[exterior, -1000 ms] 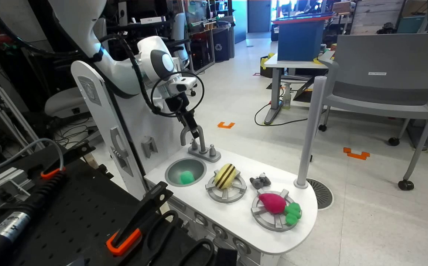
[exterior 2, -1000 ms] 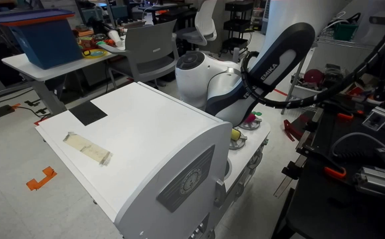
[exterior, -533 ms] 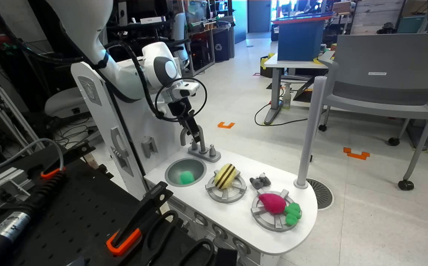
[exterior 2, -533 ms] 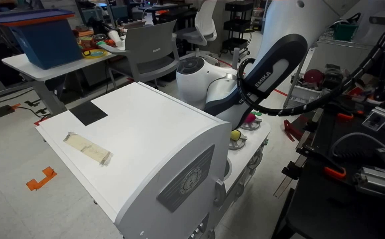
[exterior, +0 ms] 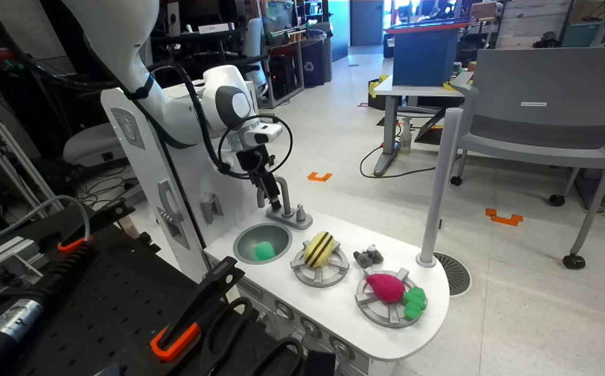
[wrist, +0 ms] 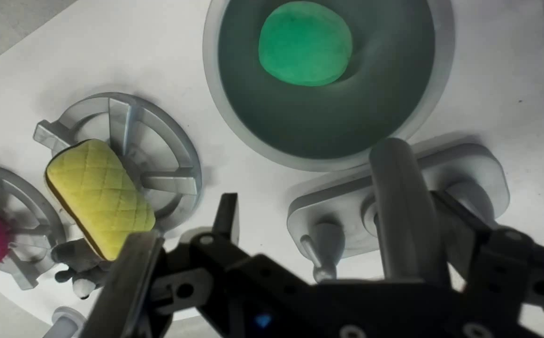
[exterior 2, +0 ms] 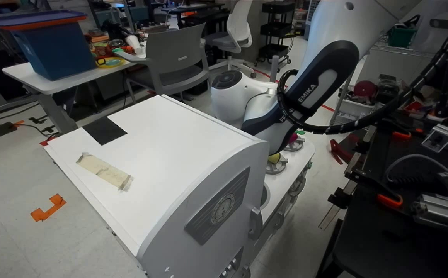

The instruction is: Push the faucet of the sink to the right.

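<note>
Beside the sink [wrist: 318, 126] on the bench [exterior: 333, 302], the faucet [exterior: 286, 197] is standing upright, and the pincer [wrist: 335, 204] is gaping wide, fingers [wrist: 227, 216] showing either side of the spout [wrist: 403, 206] in the wrist view!

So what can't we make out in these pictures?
The faucet: in an exterior view, behind the white kitchen housing.
Whether the jaws touch it: in the wrist view it overlaps one jaw, hiding any gap.
The sink: partly cut off by the wrist view's top edge.
Chair label: too small to read in both exterior views.
</note>
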